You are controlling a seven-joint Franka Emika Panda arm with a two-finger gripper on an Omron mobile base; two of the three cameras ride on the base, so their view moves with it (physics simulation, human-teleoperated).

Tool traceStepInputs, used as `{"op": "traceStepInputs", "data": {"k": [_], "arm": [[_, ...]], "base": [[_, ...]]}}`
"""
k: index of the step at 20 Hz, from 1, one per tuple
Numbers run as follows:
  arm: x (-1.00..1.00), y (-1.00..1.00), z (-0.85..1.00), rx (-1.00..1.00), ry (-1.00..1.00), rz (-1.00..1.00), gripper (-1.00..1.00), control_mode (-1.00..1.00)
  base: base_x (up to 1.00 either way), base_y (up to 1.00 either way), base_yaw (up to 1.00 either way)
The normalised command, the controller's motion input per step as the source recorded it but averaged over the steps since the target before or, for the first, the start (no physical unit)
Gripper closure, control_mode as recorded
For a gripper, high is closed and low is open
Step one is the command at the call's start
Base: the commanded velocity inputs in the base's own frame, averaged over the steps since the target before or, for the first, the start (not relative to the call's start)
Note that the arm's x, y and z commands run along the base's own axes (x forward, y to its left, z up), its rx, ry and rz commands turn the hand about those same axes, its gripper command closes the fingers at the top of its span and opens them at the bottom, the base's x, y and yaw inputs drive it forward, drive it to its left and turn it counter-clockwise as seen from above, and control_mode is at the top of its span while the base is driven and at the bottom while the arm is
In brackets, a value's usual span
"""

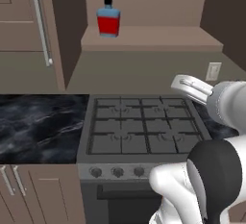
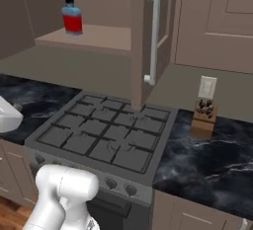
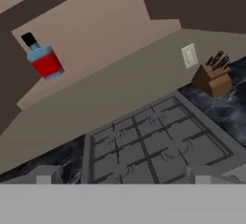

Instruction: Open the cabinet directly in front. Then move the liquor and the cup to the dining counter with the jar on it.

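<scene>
cabinet [image 1: 72, 26] open in front of me, liquor [image 1: 108, 18] upright on its shelf (left side), above the grey stove [image 1: 139, 127], my gripper [image 1: 190, 87] wide open w/ nothing in it, knife block [image 2: 203, 118] on the surface at right

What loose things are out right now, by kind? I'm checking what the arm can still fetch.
Liquor bottle, on the open cabinet's shelf: 1
Knife block, on the worktop right of the stove: 1
Cups in sight: 0
Total: 2

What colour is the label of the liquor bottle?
Red, on the liquor; clearest in the left base view.
</scene>
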Motion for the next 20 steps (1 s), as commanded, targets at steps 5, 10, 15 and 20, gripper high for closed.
{"op": "traceStepInputs", "data": {"k": [5, 10, 15, 20], "arm": [[0.00, 0.00, 0.00, 0.00, 0.00, 0.00, -1.00, 1.00], [0.00, 0.00, 0.00, 0.00, 0.00, 0.00, -1.00, 1.00], [0.00, 0.00, 0.00, 0.00, 0.00, 0.00, -1.00, 1.00], [0.00, 0.00, 0.00, 0.00, 0.00, 0.00, -1.00, 1.00]], "base": [[0.93, 0.11, -0.11], [0.79, 0.70, -0.20], [0.21, 0.12, -0.07], [0.24, 0.00, 0.00]]}}
